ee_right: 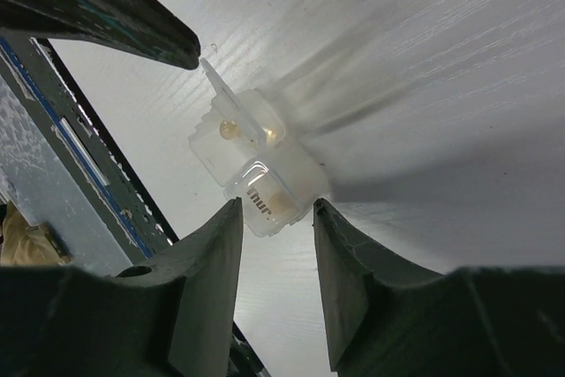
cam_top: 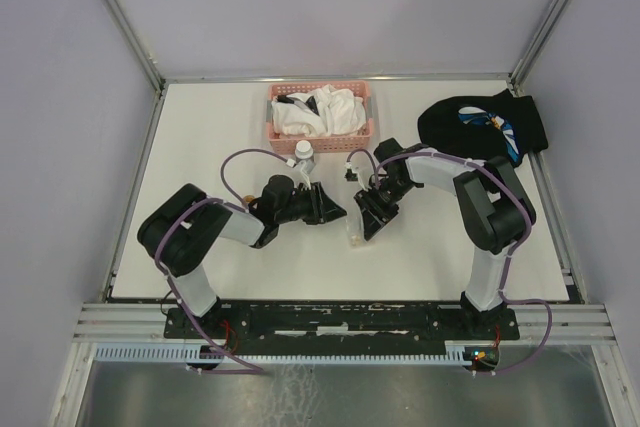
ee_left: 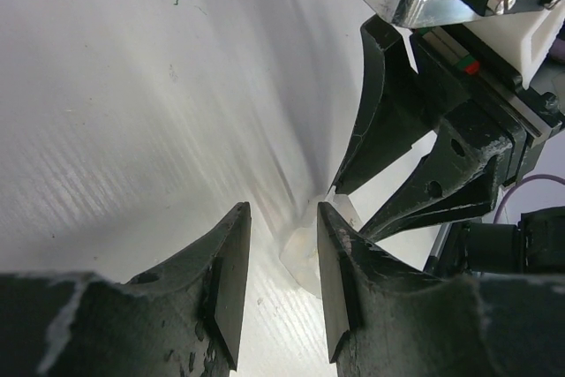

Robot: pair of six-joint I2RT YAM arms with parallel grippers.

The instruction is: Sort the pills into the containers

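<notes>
The small clear plastic pill box (ee_right: pixel 256 161) lies flat on the white bench (ee_right: pixel 441 86), its long side pointing away from the right end effector (ee_right: pixel 275 209). That one's jaws hug the box's near end; whether they squeeze it, I cannot tell. The left end effector (ee_left: pixel 282 214), jaws apart and empty, is just beside.

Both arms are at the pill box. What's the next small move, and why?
Probably ease the right gripper shut on the clear box: its fingers flank the box's near end, though I cannot tell if they grip it. The left gripper sits open just short of it, so a steadied box seems needed first.
</notes>
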